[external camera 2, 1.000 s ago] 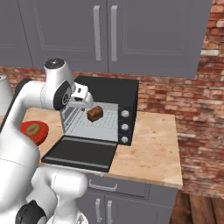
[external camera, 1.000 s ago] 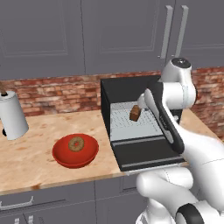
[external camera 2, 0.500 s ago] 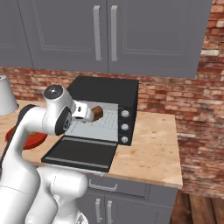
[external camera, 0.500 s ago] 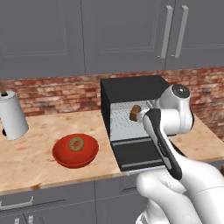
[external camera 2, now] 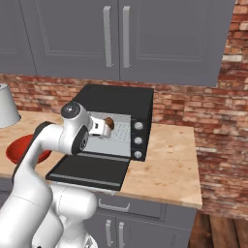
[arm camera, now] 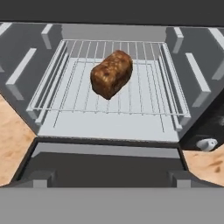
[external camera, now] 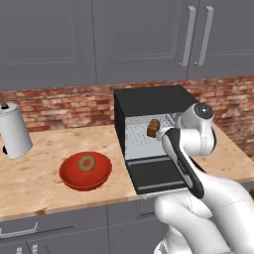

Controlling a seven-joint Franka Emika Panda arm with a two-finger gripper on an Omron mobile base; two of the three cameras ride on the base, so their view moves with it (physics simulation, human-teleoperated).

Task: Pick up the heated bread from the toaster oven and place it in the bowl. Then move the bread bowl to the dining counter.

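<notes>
The toaster oven (external camera: pixel 149 104) stands on the bench (external camera: pixel 34 173) with its drop-down door (external camera: pixel 156 176) lowered flat toward the near side. The heated bread (arm camera: pixel 111 73) lies on the wire rack (arm camera: pixel 144 94) inside the oven, toward the far middle. The bowl (external camera: pixel 74 176) sits on the bench left of the oven, well apart from it, with a bagel (external camera: pixel 87 162) inside. The arm's hand faces the oven opening; the state of the jaws cannot be told.

- Setting: kitchen, rendered.
- Evidence: grey wall cabinets (external camera: pixel 144 39), red brick backsplash (external camera: pixel 59 101), wood-grain counter (external camera: pixel 34 173), black toaster oven (external camera: pixel 149 99) standing on it.
</notes>
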